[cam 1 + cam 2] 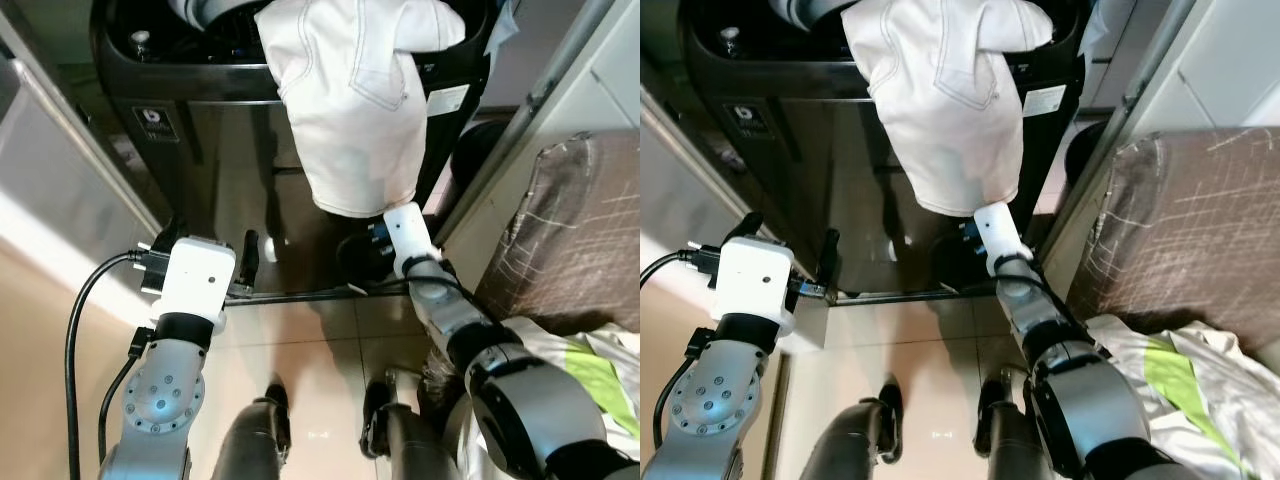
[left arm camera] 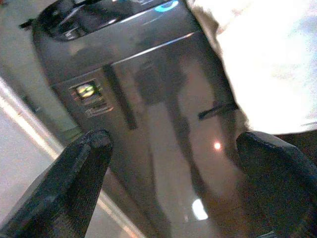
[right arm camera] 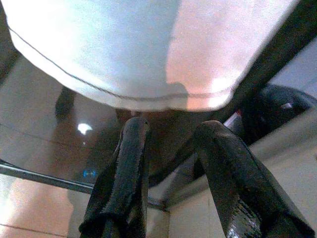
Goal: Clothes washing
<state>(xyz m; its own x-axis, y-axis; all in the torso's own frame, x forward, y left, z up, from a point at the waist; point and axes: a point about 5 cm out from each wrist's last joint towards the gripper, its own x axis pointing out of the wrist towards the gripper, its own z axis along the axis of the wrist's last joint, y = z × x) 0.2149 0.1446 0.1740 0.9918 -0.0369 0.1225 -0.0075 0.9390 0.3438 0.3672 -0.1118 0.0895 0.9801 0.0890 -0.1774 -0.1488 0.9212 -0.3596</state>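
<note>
1. White trousers (image 1: 352, 100) hang over the front rim of the dark top-load washing machine (image 1: 190, 120): waist end bunched up at the drum opening, one leg draped down the glossy front panel, hem low, approx. level w/ my right wrist.

2. My right gripper (image 3: 171, 141) sits just under that hem, fingers pointing up at it. Fingers are a little apart w/ nothing between them; the cloth edge is just above the tips. Can't tell if it touches.

3. My left gripper (image 2: 173, 163) is spread wide, empty, facing the machine's front panel beside the hanging leg, not touching anything.

4. Step in hand, as I judge it: loading. Garment is half in, half out, so the dangling leg has yet to go into the drum.

5. Next move calls for: raise the right gripper so the hem sits between the fingers, pinch the cloth, lift it up and over the rim, let go inside the drum. Left could help by gathering the leg higher up.

6. Risk: the hem is thin and loose, could slip out of a shallow pinch; fabric could also snag on the rim.

7. More laundry (white and green pieces) (image 1: 1180, 370) lies in a heap to my right, near the patterned brown fabric (image 1: 1200, 220), prob. next in line.
</note>
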